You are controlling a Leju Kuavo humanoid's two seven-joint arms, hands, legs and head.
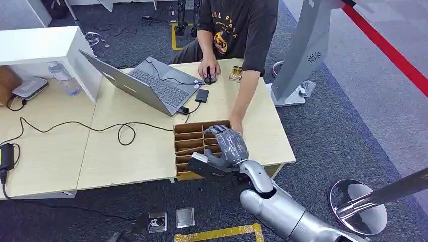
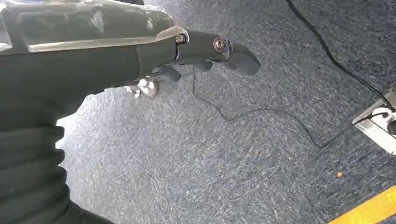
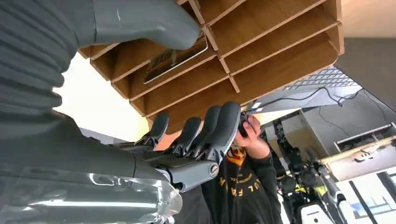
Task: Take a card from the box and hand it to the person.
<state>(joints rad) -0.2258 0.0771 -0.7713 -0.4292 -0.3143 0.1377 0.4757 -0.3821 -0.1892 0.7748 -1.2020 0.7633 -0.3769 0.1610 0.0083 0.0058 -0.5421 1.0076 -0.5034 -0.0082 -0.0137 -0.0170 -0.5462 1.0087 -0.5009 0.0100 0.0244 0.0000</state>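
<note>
The right hand (image 1: pixel 225 146) is hovering over the box (image 1: pixel 188 146), a wooden tray w/ slot compartments sitting at the table's (image 1: pixel 131 151) front edge. Fingers are spread, nothing visible in the grip. A person (image 1: pixel 237 30) is sitting across the table, one hand on a mouse (image 1: pixel 209 78), the other arm reaching down to the box's far right corner, just beside the robot hand. An open laptop (image 1: pixel 146 85) is standing nearby, a black cable (image 1: pixel 75 124) is trailing across the tabletop.
</note>
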